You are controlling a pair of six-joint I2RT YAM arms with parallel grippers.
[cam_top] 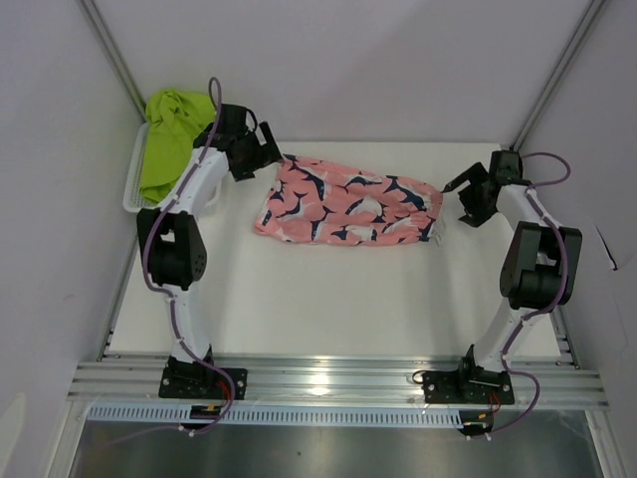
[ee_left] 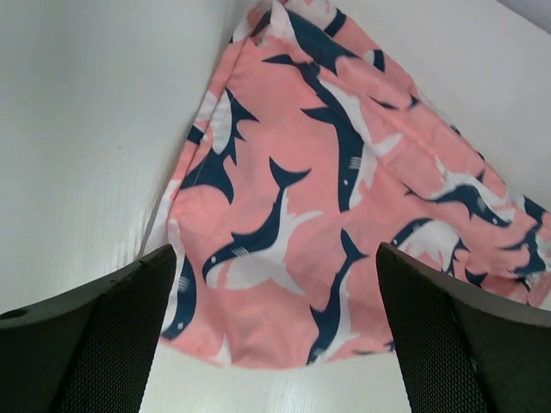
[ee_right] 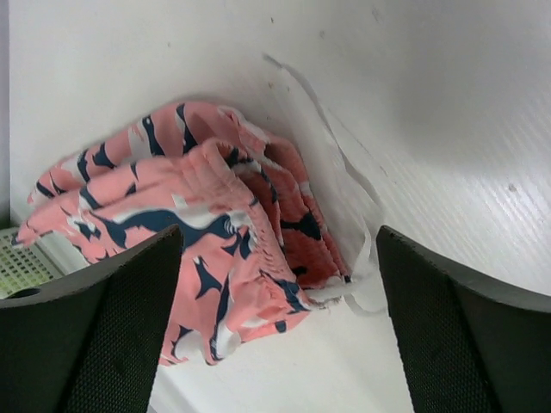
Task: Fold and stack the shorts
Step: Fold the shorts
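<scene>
Pink, thin woven cloth printed with navy-and-white sharks, the patterned shorts (cam_top: pixel 348 202) lay spread lengthwise on the far half of the white tabletop (cam_top: pixel 328 299), apparently already doubled leg over leg. The gathered, crinkled waistband and a loose white drawstring were at the right end, and the smoother hems at the left. The left gripper (ee_left: pixel 274 254) hung just above the hem end with its jaws wide apart and nothing between them. The right gripper (ee_right: pixel 280 237) hovered at the waistband end, equally wide and empty. The step in hand looked like the next fold, end over end. To do it well, each pinch should probably catch every layer at a corner, lift only a little so the limp cloth did not slide apart, and bring the edges down square before letting go. The bulkier elastic end might need flattening. The lime green shorts (cam_top: pixel 171 134), soft and crumpled, sat heaped in the white mesh basket (cam_top: pixel 132 194) at the far left, not yet folded.
</scene>
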